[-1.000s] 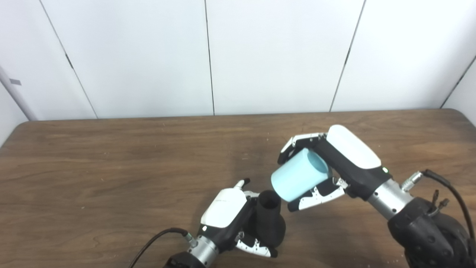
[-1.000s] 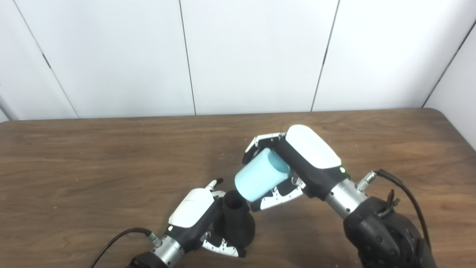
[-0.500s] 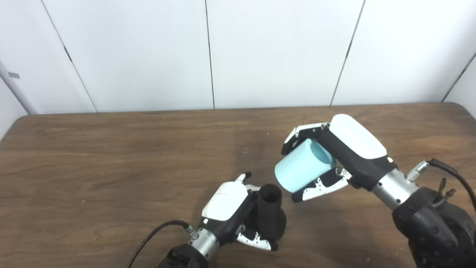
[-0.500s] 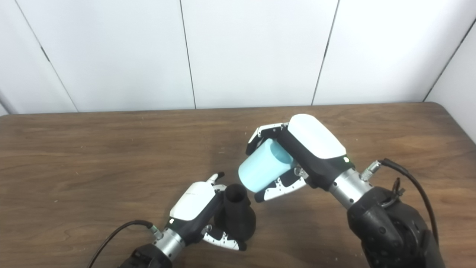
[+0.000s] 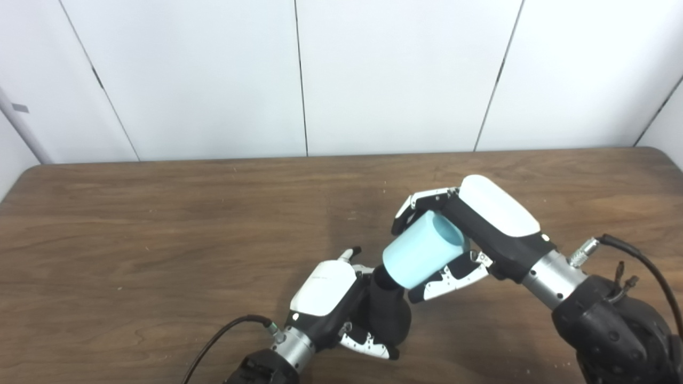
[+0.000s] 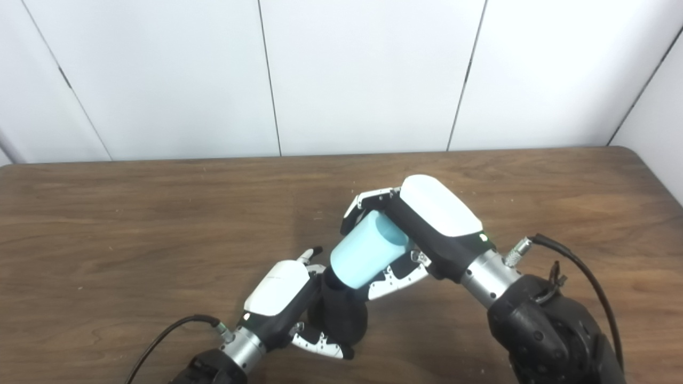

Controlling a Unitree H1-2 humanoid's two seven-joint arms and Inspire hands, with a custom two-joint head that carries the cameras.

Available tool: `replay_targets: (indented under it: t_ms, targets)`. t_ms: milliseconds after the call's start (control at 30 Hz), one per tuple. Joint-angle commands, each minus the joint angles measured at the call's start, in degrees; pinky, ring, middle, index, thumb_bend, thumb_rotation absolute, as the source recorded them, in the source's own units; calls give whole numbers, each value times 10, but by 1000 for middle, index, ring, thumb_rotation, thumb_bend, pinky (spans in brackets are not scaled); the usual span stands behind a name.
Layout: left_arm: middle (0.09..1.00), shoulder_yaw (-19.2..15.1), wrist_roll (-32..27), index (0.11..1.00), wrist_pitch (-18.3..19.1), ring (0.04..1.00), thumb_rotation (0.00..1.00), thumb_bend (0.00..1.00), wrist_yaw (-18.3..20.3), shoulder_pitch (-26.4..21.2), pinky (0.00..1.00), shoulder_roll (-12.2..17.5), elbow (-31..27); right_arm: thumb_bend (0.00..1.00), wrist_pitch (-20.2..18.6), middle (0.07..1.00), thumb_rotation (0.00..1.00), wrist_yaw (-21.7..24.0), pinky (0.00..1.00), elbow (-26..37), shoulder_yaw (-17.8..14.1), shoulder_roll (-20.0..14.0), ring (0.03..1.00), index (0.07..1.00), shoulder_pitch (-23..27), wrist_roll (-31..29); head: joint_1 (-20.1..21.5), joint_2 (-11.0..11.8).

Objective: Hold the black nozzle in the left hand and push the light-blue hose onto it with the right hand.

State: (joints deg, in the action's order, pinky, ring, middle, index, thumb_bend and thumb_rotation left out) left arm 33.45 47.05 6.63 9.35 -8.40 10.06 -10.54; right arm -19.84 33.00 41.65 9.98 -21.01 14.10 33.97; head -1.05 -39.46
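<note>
one nozzle [image 5: 388, 317] clamped in left robot hand [image 5: 333, 304]; one hose [image 5: 421, 256] clamped in right robot hand [image 5: 469, 234].

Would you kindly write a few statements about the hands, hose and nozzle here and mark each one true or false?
1. The left robot hand grips the black nozzle. True.
2. The light-blue hose lies flat on the table. False: the right robot hand holds it in the air.
3. The hose's lower end covers the nozzle's top. True.
4. The nozzle is white. False: it is black.
5. The right robot hand is open. False: it grips the hose.
</note>
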Motion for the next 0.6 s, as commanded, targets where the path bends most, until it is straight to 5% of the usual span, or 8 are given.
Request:
replay_targets:
  t_ms: [0, 567]
  targets:
    - [486, 23, 24, 495, 12, 695, 0, 521, 53, 23, 1000, 18, 29, 497, 6, 509, 0, -2, 316, 9, -3, -3, 434, 528, 18, -7, 0, -1]
    - [486, 23, 21, 495, 12, 696, 0, 521, 55, 20, 1000, 18, 31, 497, 11, 509, 0, -3, 318, 3, -1, -8, 428, 529, 22, -7, 0, -3]
